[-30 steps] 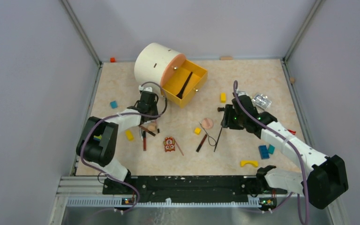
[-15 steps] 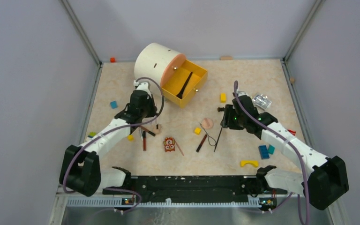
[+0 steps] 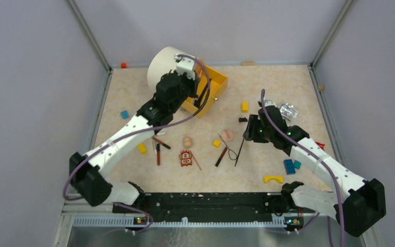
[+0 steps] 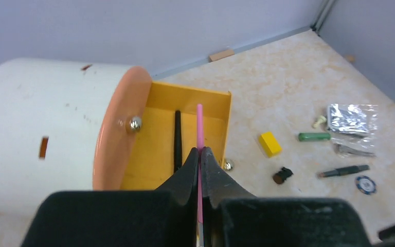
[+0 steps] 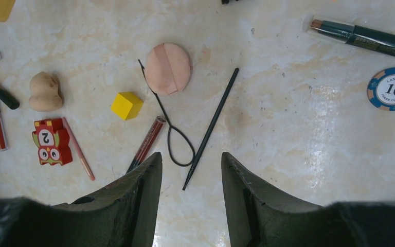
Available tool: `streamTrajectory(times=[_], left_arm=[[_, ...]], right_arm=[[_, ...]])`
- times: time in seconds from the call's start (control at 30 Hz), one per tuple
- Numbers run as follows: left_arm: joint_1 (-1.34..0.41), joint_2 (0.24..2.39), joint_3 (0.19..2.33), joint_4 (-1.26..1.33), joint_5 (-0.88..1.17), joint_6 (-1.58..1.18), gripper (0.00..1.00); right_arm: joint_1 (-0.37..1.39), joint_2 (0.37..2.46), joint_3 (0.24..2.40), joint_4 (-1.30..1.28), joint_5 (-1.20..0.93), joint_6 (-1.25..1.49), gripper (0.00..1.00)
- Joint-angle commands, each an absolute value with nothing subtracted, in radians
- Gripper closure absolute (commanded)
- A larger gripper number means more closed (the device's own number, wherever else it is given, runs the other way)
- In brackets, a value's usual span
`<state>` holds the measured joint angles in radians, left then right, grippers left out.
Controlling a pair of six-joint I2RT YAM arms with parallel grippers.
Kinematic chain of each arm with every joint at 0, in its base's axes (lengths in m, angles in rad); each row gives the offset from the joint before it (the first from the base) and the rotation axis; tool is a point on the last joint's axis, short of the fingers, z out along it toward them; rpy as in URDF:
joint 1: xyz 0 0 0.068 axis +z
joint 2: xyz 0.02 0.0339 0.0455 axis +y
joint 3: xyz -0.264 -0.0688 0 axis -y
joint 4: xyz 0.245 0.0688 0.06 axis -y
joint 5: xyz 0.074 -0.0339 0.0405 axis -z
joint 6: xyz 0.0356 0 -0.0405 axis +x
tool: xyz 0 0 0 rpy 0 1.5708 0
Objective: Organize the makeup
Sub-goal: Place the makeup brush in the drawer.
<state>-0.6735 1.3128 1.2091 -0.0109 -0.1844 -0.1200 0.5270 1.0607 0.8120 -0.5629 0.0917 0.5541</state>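
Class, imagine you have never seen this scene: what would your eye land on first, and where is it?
The big white drum at the back, its yellow drawer pulled open, with the left jaws shut on a pink stick above it. Then the makeup scattered mid-table beneath the open right jaws: a peach puff and a wire loop.

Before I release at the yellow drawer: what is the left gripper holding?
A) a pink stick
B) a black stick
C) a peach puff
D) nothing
A: the left gripper is shut on a thin pink stick; the black stick lies in the yellow drawer.
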Motion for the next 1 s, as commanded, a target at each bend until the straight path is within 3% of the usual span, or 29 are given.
streamTrajectory(times=[0.0,0.2,0.47,0.63,0.8,0.97], left_arm=[[-0.671,1.516,1.38,0.016,-0.218,0.058,1.0],[-0.67,1.735,1.624,-0.04,-0.211,0.128,1.0],[-0.655,1.834,1.67,-0.085,-0.295,0.137,0.98],[-0.641,1.839,1.634,-0.108,-0.291,0.081,0.8],[-0.638,1.81,1.622,-0.117,-0.275,0.053,0.51],[-0.638,1.733,1.62,-0.169,-0.242,0.007,0.47]], right_arm=[[0.521,1.02,0.814,-0.561,0.112,0.554,0.54],[0.52,0.999,0.816,-0.579,0.12,0.552,0.54],[0.521,0.976,0.803,-0.586,0.126,0.553,0.54],[0.521,0.985,0.804,-0.574,0.116,0.554,0.54],[0.521,0.988,0.804,-0.573,0.114,0.552,0.54],[0.521,0.992,0.802,-0.563,0.111,0.553,0.54]])
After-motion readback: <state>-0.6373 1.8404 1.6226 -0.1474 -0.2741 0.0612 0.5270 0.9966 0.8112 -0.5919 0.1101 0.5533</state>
